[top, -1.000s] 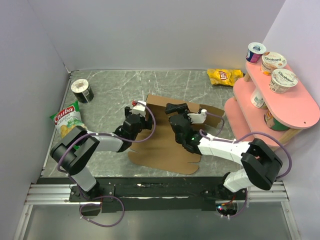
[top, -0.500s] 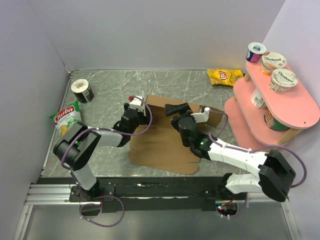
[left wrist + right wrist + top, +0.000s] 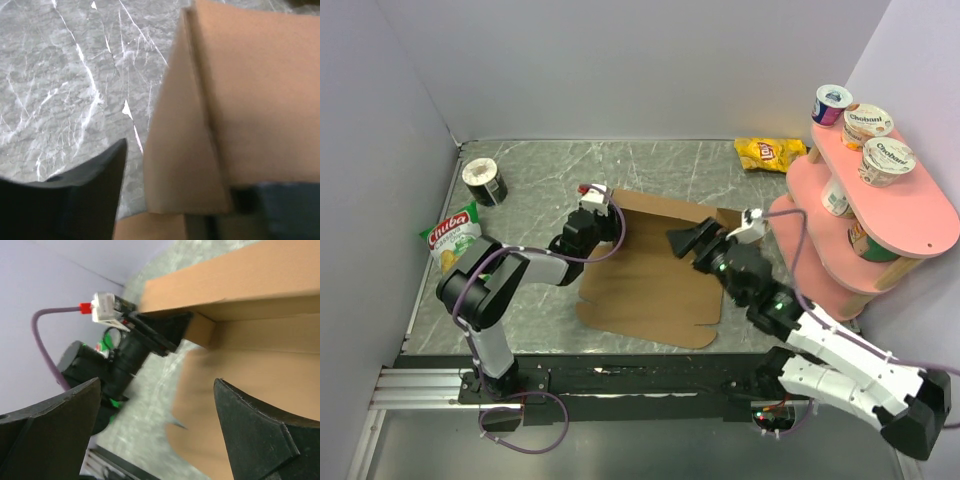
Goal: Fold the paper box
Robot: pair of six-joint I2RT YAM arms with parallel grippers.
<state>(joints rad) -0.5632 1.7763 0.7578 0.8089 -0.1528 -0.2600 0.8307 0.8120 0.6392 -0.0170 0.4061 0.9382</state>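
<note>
The paper box (image 3: 650, 280) is a brown cardboard sheet lying flat on the marble table, with its back edge folded up. My left gripper (image 3: 605, 213) is at the sheet's back left corner. In the left wrist view the raised flap (image 3: 185, 150) stands between the jaws of the left gripper (image 3: 185, 170). They are partly closed, and a strip of table shows between the left finger (image 3: 85, 200) and the flap. My right gripper (image 3: 685, 240) hovers over the sheet's right part, open and empty. In the right wrist view the right gripper (image 3: 157, 385) faces the paper box (image 3: 260, 375) and the left gripper (image 3: 160, 332).
A pink three-tier stand (image 3: 880, 215) with yogurt cups (image 3: 888, 160) fills the right side, close to the right arm. A yellow chip bag (image 3: 770, 153) lies at the back. A green snack bag (image 3: 453, 240) and a dark can (image 3: 483, 180) are at the left wall.
The right arm has risen higher over the sheet. The left gripper has shifted toward the back left corner and narrowed its jaws around the raised flap.
</note>
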